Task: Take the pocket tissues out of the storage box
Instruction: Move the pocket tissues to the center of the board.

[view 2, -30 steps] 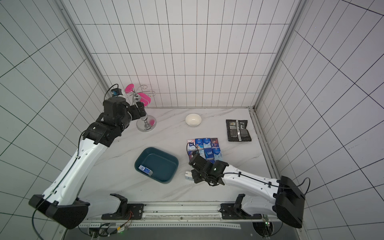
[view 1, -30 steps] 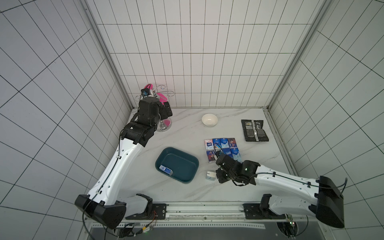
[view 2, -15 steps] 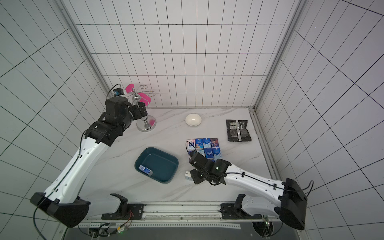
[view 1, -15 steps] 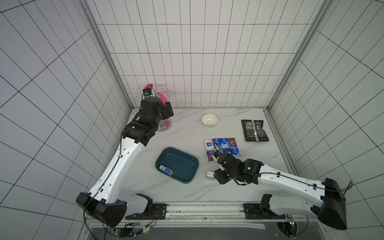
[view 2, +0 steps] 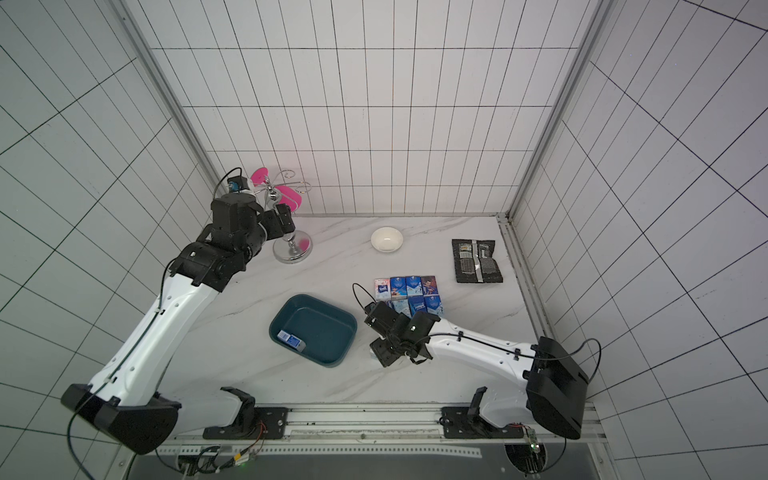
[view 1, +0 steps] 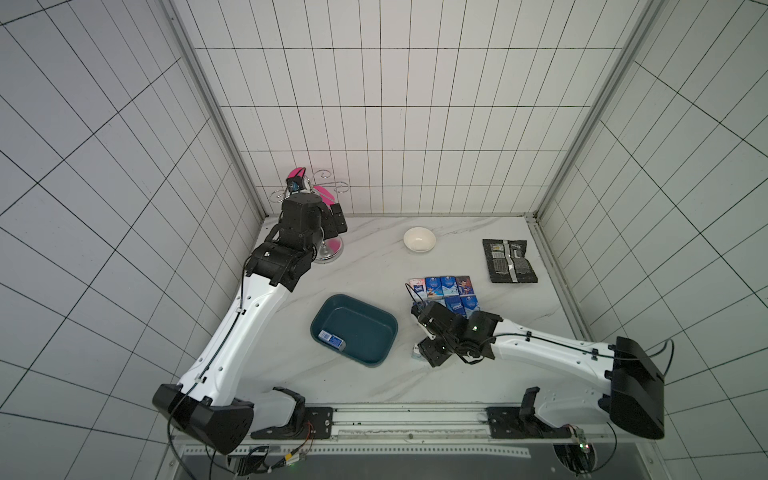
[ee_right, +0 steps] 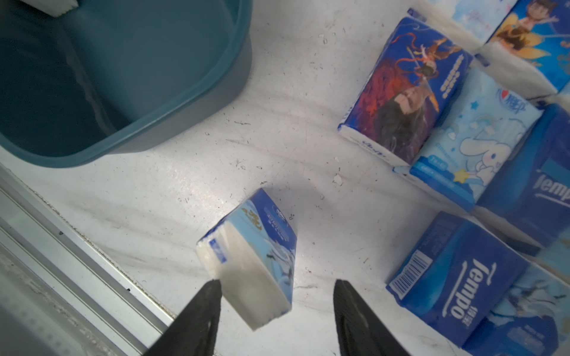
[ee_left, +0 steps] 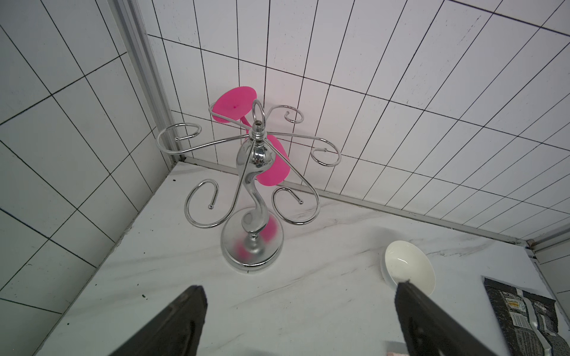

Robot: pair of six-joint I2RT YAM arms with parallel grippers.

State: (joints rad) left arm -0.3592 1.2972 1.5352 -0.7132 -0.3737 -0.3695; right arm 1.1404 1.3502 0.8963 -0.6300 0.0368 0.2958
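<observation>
Right wrist view: the right fingers (ee_right: 197, 317) stand apart, gripping nothing. A small blue-and-white soft tissue pack (ee_right: 253, 255) lies between them on the white marble bench (ee_right: 277, 148), outside the dark teal plastic storage box (ee_right: 185, 101) ahead. Left fingers (ee_left: 179, 323) are wide apart, empty.

Marble table (view 1: 374, 266) carries the storage box (view 1: 365, 332), rowed pocket tissues (view 1: 449, 293), one loose pack (ee_right: 256, 262), bowl (view 1: 419, 240), black packet (view 1: 509, 261), chrome rack (view 2: 292, 249).

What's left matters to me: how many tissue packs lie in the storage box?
1: a blue pack in the near-left corner of the storage box; none seems hidden.
</observation>
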